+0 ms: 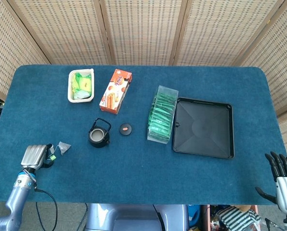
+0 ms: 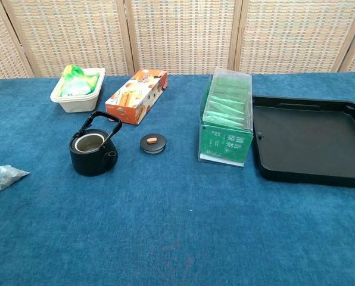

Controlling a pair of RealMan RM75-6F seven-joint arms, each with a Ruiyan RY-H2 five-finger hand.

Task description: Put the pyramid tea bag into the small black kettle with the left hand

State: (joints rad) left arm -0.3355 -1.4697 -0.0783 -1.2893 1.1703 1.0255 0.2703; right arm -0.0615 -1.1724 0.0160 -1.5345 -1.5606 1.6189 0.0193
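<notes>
The tea bag lies on the table left of the kettle, whose lid is off, and the left hand, grip unclear, sits at its tag, so pickup and drop remain.

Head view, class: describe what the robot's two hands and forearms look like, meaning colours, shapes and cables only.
The left hand has a ribbed silver back and dark fingers, on a pale grey-blue forearm with a black cable trailing beside it. The right hand has slim black fingers above a light silver-white palm casing.
</notes>
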